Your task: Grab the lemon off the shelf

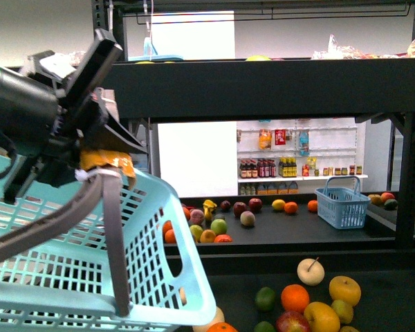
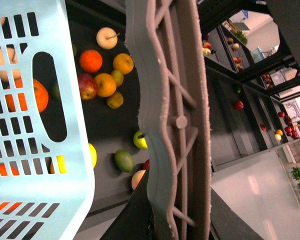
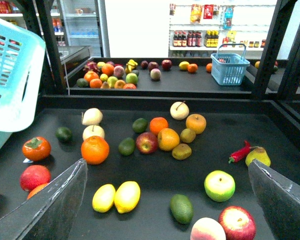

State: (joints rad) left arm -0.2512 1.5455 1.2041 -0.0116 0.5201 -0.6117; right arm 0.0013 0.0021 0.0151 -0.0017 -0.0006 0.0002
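The lemon (image 3: pixel 127 196) is not yet picked from the shelf (image 3: pixel 155 176); the right claw (image 3: pixel 167 165) is held open over it, the basket (image 1: pixel 200 287) gripped by the left claw (image 1: pixel 107 155).

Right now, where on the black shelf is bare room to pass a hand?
Widest bare patch of the matte black shelf deck: between the orange-yellow round fruit, the red chilli pepper and the green apple. Narrower: between the bigger bright yellow lemon and that apple. Crowded around the red apple.
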